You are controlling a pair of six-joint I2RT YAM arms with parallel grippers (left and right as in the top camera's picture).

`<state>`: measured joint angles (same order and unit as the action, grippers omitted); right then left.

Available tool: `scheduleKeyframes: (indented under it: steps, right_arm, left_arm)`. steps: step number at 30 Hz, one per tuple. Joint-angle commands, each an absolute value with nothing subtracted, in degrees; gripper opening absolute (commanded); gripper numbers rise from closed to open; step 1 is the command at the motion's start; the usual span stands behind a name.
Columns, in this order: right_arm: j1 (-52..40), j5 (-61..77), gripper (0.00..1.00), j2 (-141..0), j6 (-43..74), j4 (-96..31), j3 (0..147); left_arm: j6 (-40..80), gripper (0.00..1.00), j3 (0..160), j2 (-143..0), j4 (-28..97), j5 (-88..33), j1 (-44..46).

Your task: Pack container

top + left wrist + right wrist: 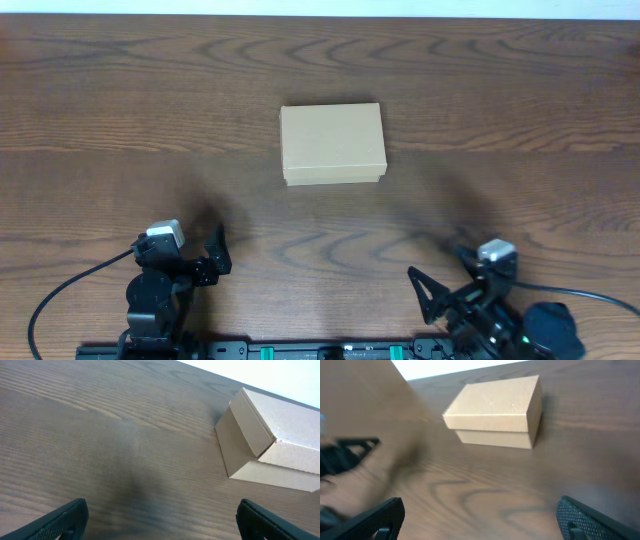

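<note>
Cardboard container [332, 143] closed, inside hidden | left end effector [161, 517] spread | right end effector [480, 517] spread

Plain tan cardboard container [332, 144], lid apparently shut, flat mid-table.
</note>
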<state>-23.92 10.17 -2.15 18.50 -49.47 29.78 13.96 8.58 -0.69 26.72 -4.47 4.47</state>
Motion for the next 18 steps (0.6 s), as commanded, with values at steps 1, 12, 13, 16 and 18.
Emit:
scheduleKeyframes:
  steps: [1, 12, 13, 16, 18]
  right_arm:
    - [-24.53, 7.75, 0.99, -0.32, 5.54, -47.18, 24.64]
    - [-24.84, 3.86, 0.99, -0.32, 4.62, -43.53, 13.37]
    - [-24.84, 3.86, 0.99, -0.32, 4.62, -43.53, 12.25]
    - [-24.84, 3.84, 0.99, -0.32, 4.62, -42.96, 9.30]
    - [-24.84, 3.86, 0.99, -0.34, 4.62, -42.57, 9.45]
  left_arm:
    - [14.61, 0.95, 7.55, -0.25, 26.57, -4.05, 3.99]
    - [14.61, 0.95, 7.55, -0.25, 26.57, -4.05, 3.99]
    - [14.61, 0.95, 7.55, -0.25, 26.57, -4.05, 3.99]
    - [14.61, 0.95, 7.55, -0.25, 26.57, -4.05, 3.99]
    - [14.61, 0.95, 7.55, -0.25, 26.57, -4.05, 3.99]
